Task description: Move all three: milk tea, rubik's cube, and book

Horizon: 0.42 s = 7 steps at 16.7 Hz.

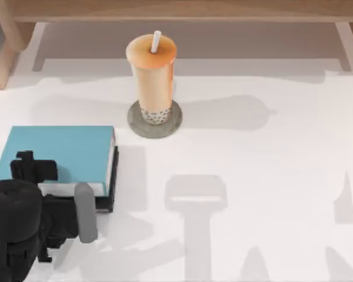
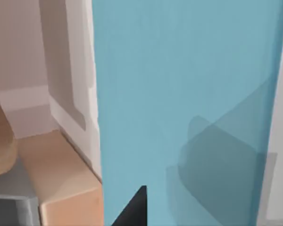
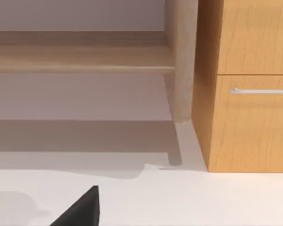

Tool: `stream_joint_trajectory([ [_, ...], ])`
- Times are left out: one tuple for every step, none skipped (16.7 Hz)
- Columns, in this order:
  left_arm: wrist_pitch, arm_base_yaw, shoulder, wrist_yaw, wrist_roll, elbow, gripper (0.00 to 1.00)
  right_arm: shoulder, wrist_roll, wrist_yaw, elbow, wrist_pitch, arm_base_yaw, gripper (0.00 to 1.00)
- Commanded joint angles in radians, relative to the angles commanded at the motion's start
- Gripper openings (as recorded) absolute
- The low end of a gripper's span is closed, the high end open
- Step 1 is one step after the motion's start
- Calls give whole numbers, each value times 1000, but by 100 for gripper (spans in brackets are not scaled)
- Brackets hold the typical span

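Note:
The milk tea (image 1: 152, 70), a tall orange-tan cup with a white straw and dark pearls at its base, stands upright on a round grey coaster (image 1: 135, 122) at the back middle of the table. The book (image 1: 59, 154), thick with a light-blue cover and white page edges, lies at the left on top of a thinner black book (image 1: 114, 179). My left gripper (image 1: 34, 169) hovers over the blue book's near edge; in the left wrist view the blue cover (image 2: 188, 94) is very close. The rubik's cube is out of view. My right gripper (image 3: 80, 211) faces the wooden furniture.
A wooden shelf (image 1: 176, 10) runs along the back of the table, with a wooden side panel (image 1: 3, 53) at the back left. A wooden cabinet with a drawer handle (image 3: 259, 91) stands at the right end. White table surface (image 1: 270, 176) lies open to the right of the books.

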Motion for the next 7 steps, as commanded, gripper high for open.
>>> stream_joint_trajectory([
  [0,0,0,0,0,0,98,0,0,0,0,0,0,100],
  [0,0,0,0,0,0,100,0,0,0,0,0,0,100],
  [0,0,0,0,0,0,100,0,0,0,0,0,0,100],
  [0,0,0,0,0,0,100,0,0,0,0,0,0,100],
  [0,0,0,0,0,0,100,0,0,0,0,0,0,100],
  [0,0,0,0,0,0,100,0,0,0,0,0,0,100],
  [0,0,0,0,0,0,100,0,0,0,0,0,0,100],
])
